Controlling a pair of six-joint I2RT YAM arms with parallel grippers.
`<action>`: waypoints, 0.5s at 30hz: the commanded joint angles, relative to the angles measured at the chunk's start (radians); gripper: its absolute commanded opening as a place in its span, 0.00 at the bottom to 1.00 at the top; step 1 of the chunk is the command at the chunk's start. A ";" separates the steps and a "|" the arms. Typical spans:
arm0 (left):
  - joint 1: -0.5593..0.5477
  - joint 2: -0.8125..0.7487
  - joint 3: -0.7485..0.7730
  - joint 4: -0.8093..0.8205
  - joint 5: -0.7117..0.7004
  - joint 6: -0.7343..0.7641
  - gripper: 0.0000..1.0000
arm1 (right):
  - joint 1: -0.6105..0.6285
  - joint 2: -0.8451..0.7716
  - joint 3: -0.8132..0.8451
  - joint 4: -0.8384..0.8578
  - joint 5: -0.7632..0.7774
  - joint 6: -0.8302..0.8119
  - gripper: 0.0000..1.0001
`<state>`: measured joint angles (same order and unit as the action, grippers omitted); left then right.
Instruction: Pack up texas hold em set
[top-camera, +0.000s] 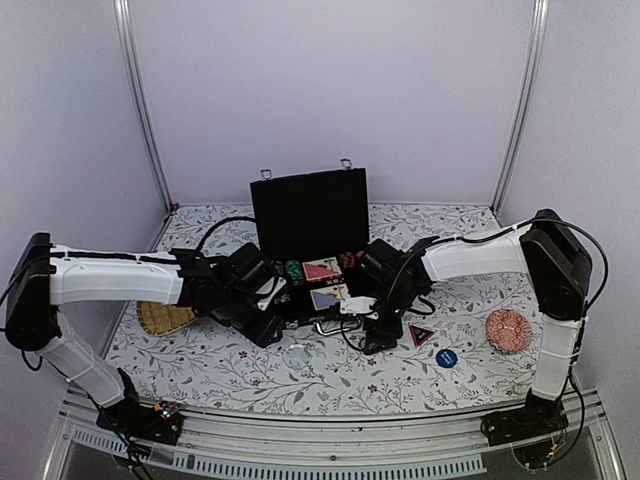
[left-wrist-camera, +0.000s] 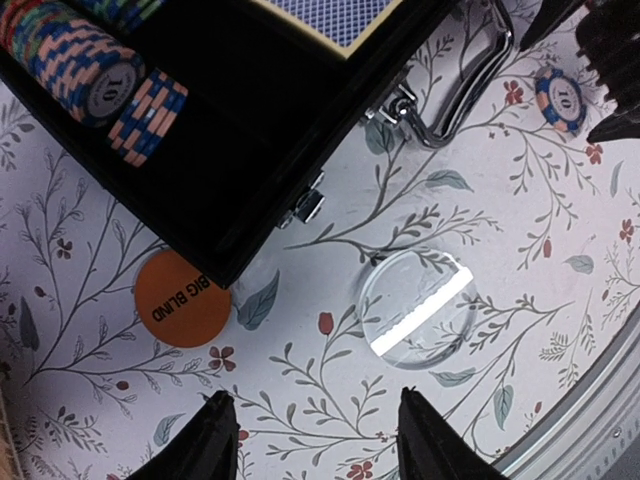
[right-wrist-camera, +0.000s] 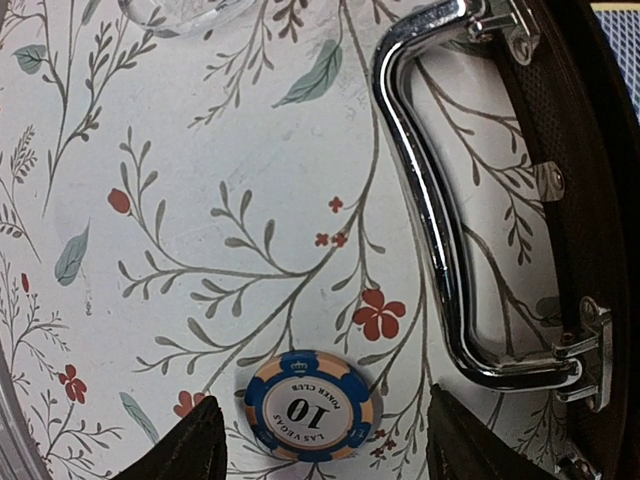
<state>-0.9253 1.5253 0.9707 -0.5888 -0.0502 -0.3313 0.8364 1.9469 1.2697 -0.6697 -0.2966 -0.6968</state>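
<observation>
1. Top external view: the black case (top-camera: 309, 213) stands open at the middle of the flowered table (top-camera: 250, 372), with its lid upright at the far side. In the tray lie a red card deck (top-camera: 322, 269), a blue card deck (top-camera: 330, 297) and chip stacks (top-camera: 293, 268). The left gripper (top-camera: 268, 329) is low at the near left corner of the case. The right gripper (top-camera: 384, 338) is low at the near right corner. From here I cannot tell how wide the jaws are. A woven tray (top-camera: 163, 317) lies to the left under the left arm, and a red bowl (top-camera: 508, 330) lies far right. A blue disc (top-camera: 446, 358) lies between the bowl and the right gripper.

2. Left wrist view: the left gripper (left-wrist-camera: 316, 440) is spread wide and holds nothing. An orange BIG BLIND disc (left-wrist-camera: 183, 298) lies on the cloth, touching the case edge, a little beyond the left finger. A clear disc (left-wrist-camera: 418, 315) lies just beyond the other finger. The silver handle (left-wrist-camera: 466, 80) and a blue 10 chip (left-wrist-camera: 558, 98) are farther away.

3. Right wrist view: the right gripper (right-wrist-camera: 325, 448) is also spread wide and grips nothing. The blue 10 chip lies flat on the cloth between its two fingers, touching neither. The handle and the case wall are just beside it, on the right.
</observation>
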 joint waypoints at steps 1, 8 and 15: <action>0.021 -0.025 -0.012 -0.001 -0.008 -0.007 0.54 | 0.017 0.025 0.026 -0.009 0.034 -0.006 0.69; 0.034 -0.025 -0.007 0.001 -0.014 0.006 0.54 | 0.040 0.020 0.023 -0.054 0.115 -0.022 0.65; 0.039 -0.024 -0.010 0.001 -0.029 0.009 0.54 | 0.072 0.026 0.016 -0.044 0.162 -0.013 0.60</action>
<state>-0.9009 1.5185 0.9676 -0.5888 -0.0643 -0.3290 0.8841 1.9522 1.2781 -0.6945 -0.1764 -0.7082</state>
